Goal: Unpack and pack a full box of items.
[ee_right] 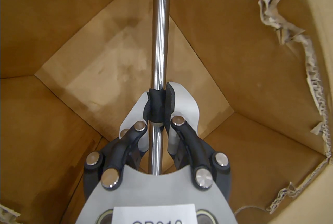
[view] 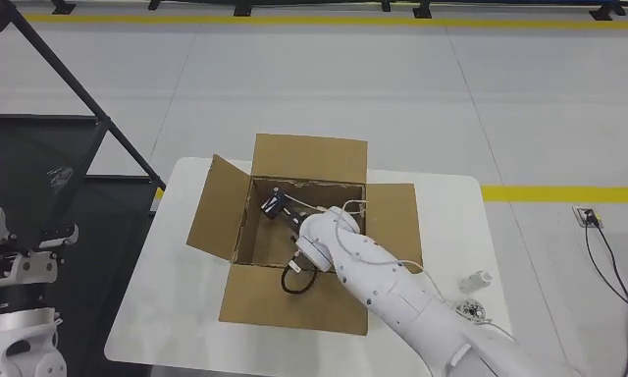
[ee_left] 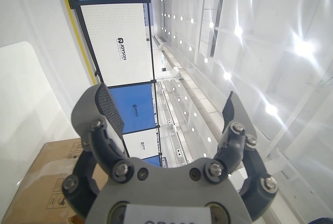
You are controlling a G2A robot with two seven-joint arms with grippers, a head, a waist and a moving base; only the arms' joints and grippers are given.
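Right tool (ee_right: 159, 102): you see it pinching a polished metal rod (ee_right: 160, 27) down inside the cardboard box (view: 294, 303).
Left tool (ee_left: 166, 102): you see it spread wide, well away from the box, off the table's left side.

The box (ee_right: 65, 14) is brown cardboard, matt but for shiny clear tape, with printed symbols on the outside. Its torn rim is rough and frayed, and you can see the corrugated layer in there. The rod (ee_right: 161, 35) is polished metal, smooth and mirror-shiny. The right end effector (ee_right: 159, 102) has a dull grey metal plate, matt black plastic-looking links, glossy round screw heads and black ribbed pads (ee_right: 156, 105). The left end effector (ee_left: 167, 100) is the same deal, with pale grey matt fingers (ee_left: 85, 110) and ridged black pads (ee_left: 110, 108), rubbery-looking. The table (view: 451, 210) is smooth white, not much shine.
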